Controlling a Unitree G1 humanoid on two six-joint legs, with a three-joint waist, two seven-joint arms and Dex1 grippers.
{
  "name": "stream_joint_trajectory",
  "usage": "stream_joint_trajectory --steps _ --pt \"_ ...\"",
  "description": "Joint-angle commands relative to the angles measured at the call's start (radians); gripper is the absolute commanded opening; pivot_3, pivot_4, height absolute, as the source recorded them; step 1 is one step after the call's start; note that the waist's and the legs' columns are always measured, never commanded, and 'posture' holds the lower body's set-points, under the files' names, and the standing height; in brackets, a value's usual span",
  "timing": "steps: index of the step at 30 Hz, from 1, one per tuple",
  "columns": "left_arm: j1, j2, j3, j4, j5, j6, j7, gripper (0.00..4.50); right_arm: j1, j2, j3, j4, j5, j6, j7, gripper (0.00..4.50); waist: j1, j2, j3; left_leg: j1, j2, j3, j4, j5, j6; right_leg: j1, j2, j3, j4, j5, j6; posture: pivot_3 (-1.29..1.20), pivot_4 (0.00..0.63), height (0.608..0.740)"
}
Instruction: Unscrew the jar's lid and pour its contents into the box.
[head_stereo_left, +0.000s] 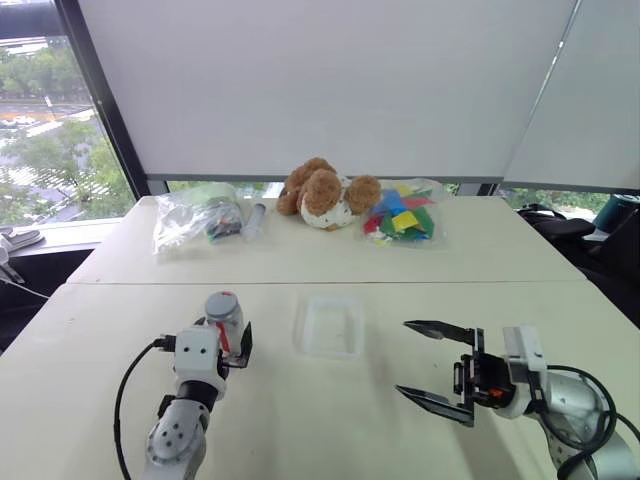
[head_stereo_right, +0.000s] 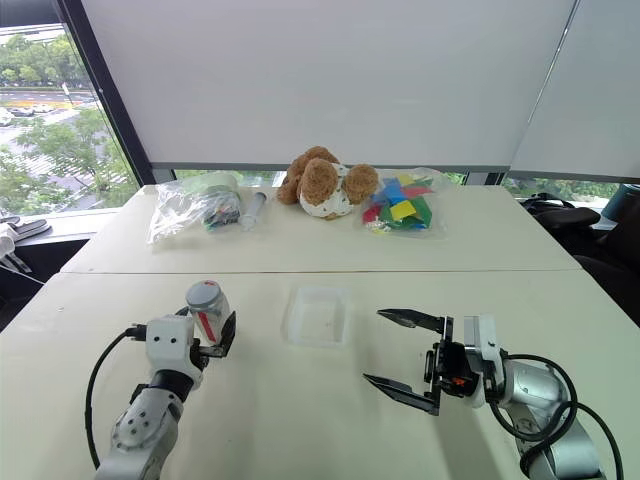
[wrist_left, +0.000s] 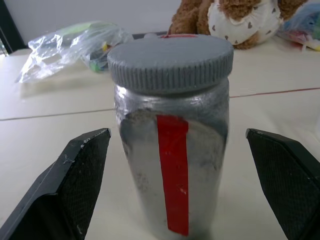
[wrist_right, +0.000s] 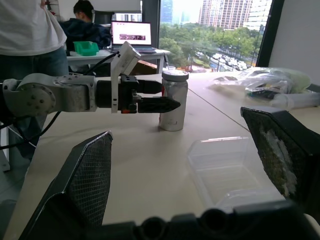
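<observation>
Upright on the table (head_stereo_left: 120, 400), toward its left edge: the jar (wrist_left: 172, 165), grey lid (wrist_left: 170, 62) screwed on, red stripe down its side, flanked by the spread fingers of the left gripper (head_stereo_left: 228, 343), no contact visible. Just right of it, mid-table: the clear box (head_stereo_left: 329, 326), contents too faint to tell. Further right, spread wide and grasping nothing: the right gripper (head_stereo_left: 438, 366). Along the far edge: two clear bags, a stuffed bear (head_stereo_left: 325, 192) between them.

Stood upright on the table: jar (wrist_left: 172, 165), silvery-grey, red stripe down its side. Was capped by the ribbed grey lid (wrist_left: 170, 62), screwed on level. Lay beside it, apart, toward the table's middle: box (head_stereo_left: 329, 326), shallow, clear, open, rounded at the corners.
</observation>
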Motion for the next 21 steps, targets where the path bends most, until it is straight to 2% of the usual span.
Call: stream_joint_trajectory --steps 1,5,6,7,9,10,14,16,18,21 --pt "-0.069 0.009 0.01 0.085 0.008 -0.062 -0.001 4.47 0.006 -0.009 -0.025 -0.04 0.006 -0.007 -0.015 4.5 0.0 0.0 0.0 0.0 0.0 0.0 0.0 0.0 0.0 0.0 0.0 0.0 0.0 0.0 0.0 0.0 0.15 0.74" --pt "-0.097 0.013 0.014 0.137 0.004 -0.083 -0.002 4.47 0.011 -0.009 -0.028 -0.051 0.001 -0.006 -0.036 4.5 -0.001 0.0 0.0 0.0 0.0 0.0 0.0 0.0 0.0 0.0 0.0 0.0 0.001 0.0 0.0 0.0 0.15 0.74" --pt "-0.097 0.015 0.015 0.143 0.007 -0.083 0.001 3.94 0.013 -0.009 -0.027 -0.053 -0.001 -0.007 -0.039 4.5 -0.001 0.0 0.0 0.0 0.0 0.0 0.0 0.0 0.0 0.0 0.0 0.0 0.001 0.0 0.0 0.0 0.15 0.74" --pt "-0.097 0.014 0.017 0.148 0.009 -0.087 0.005 3.65 0.014 -0.008 -0.026 -0.056 -0.002 -0.007 -0.043 4.5 -0.001 0.0 0.0 0.0 0.0 0.0 0.0 0.0 0.0 0.0 0.0 0.0 0.001 0.0 0.0 0.0 0.15 0.74" --pt "-0.094 0.02 0.013 0.154 0.006 -0.092 -0.006 2.64 0.018 -0.005 -0.025 -0.063 -0.004 -0.008 -0.053 4.5 0.0 0.0 0.0 0.0 0.0 0.0 0.0 0.0 0.0 0.0 0.0 0.0 0.001 0.0 0.0 0.0 0.15 0.74" --pt "-0.092 0.018 0.013 0.154 -0.001 -0.094 -0.01 2.34 0.019 -0.004 -0.023 -0.066 -0.006 -0.008 -0.058 4.5 0.0 0.0 0.0 0.0 0.0 0.0 0.0 0.0 0.0 0.0 0.0 0.0 0.001 0.0 0.0 0.0 0.15 0.74" --pt "-0.092 0.036 0.057 0.131 -0.074 -0.12 -0.06 2.33 0.017 0.002 -0.019 -0.077 -0.009 -0.006 -0.079 4.5 0.0 0.0 0.0 0.0 0.0 0.0 0.0 0.0 0.0 0.0 0.0 0.0 0.001 0.0 0.0 0.0 0.15 0.74" --pt "-0.106 0.124 0.12 0.091 -0.238 -0.104 -0.235 2.33 0.001 -0.001 -0.026 -0.095 0.006 0.023 -0.108 4.5 -0.002 0.0 0.0 0.001 0.0 0.0 0.0 0.0 0.0 0.0 0.0 0.0 0.001 0.0 0.0 0.0 0.15 0.74" --pt "-0.128 0.269 0.177 0.047 -0.449 0.019 -0.459 2.33 -0.019 -0.018 -0.028 -0.127 0.031 0.081 -0.138 4.5 -0.005 0.0 0.0 0.001 0.001 0.0 0.0 0.0 0.0 -0.001 0.001 0.0 0.003 0.0 0.0 0.0 0.15 0.74" --pt "-0.184 0.488 0.186 0.045 -0.616 0.214 -0.698 2.33 -0.058 -0.059 -0.013 -0.184 0.046 0.221 -0.215 4.5 -0.002 0.002 0.001 0.001 0.004 0.0 0.0 0.0 0.0 -0.002 0.002 0.0 0.004 0.0 -0.001 0.0 0.15 0.74"
